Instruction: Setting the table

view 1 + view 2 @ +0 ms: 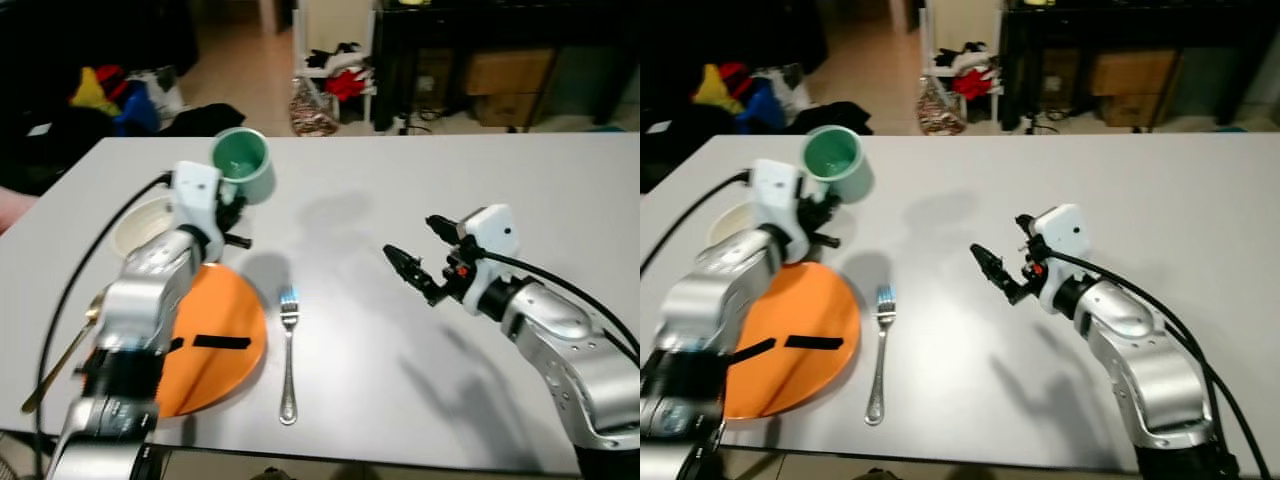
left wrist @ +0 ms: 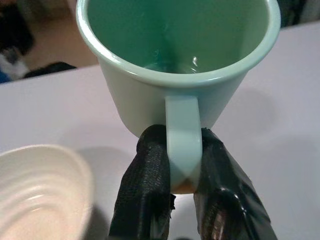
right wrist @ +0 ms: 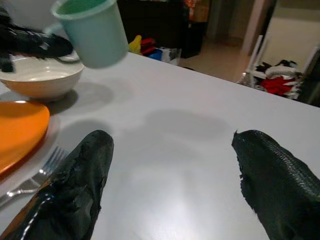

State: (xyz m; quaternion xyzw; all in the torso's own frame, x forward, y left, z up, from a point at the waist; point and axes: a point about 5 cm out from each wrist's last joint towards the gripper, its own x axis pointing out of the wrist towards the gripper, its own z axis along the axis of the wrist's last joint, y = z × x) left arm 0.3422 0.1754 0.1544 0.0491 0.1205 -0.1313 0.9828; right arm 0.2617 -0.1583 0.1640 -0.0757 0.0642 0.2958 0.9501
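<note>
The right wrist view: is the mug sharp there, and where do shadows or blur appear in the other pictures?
In the right wrist view the green mug is motion-blurred and the near fingers soft; in the left wrist view the mug's handle, gripped by the left gripper, is crisp; in the left eye view soft shadows lie on the table near the right gripper.

Far beyond the left gripper (image 2: 182,152), to its outer side, a heap of yellow, red and blue clothes (image 1: 110,95) lies on the tan floor (image 1: 240,60). Ahead, between both grippers, a patterned fabric bag (image 1: 312,108) leans against a white rack with red cloth (image 1: 345,80). Beyond the right gripper (image 1: 410,238), a dark cabinet (image 1: 395,60) holds brown cardboard boxes (image 1: 505,75).
</note>
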